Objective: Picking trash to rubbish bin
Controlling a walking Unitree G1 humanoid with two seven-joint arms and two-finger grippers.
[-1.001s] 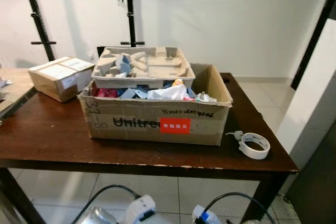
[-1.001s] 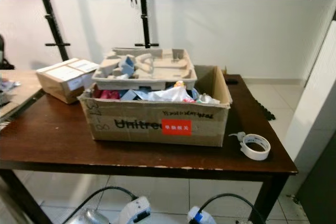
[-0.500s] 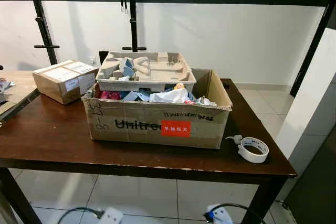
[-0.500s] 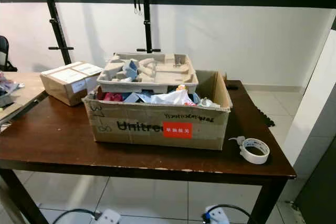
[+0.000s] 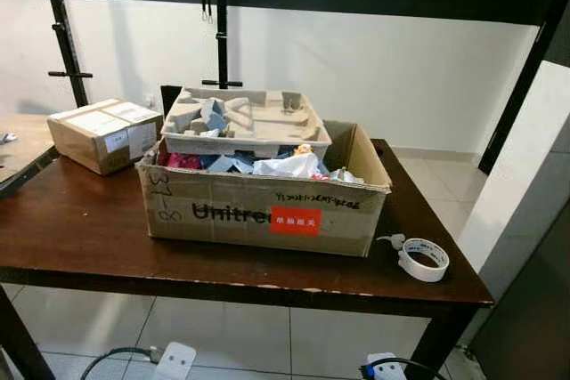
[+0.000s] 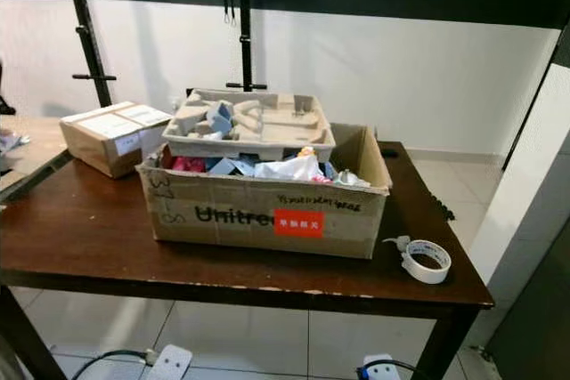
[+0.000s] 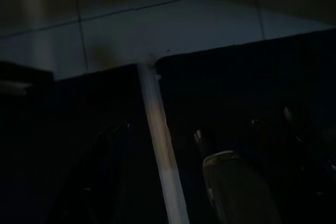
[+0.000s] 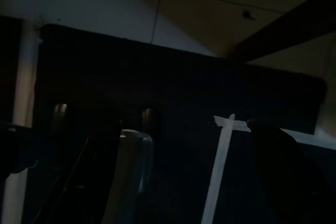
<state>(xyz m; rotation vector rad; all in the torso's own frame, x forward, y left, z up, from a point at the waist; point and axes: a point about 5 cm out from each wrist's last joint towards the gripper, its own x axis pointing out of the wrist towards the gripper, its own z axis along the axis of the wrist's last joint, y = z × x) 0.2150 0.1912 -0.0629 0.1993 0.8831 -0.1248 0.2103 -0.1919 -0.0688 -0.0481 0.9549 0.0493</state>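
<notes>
A large open cardboard box with "Unitree" printed on it and a red label stands in the middle of a dark wooden table. It is full of trash: crumpled white paper, red and blue scraps. A grey pulp tray with scraps in it rests across the box's back rim. Both arms hang low in the shade, and the wrist views are very dark, with pale floor tile and dark shapes.
A small taped carton sits at the table's back left. A white tape roll lies near the right front corner. Black stand poles rise behind the table. The arms' white parts and cables show above the floor. A white pillar stands at right.
The camera has shifted, so the whole scene slid a little, and the arms with their cables at the bottom have moved. Nothing on the table has moved.
</notes>
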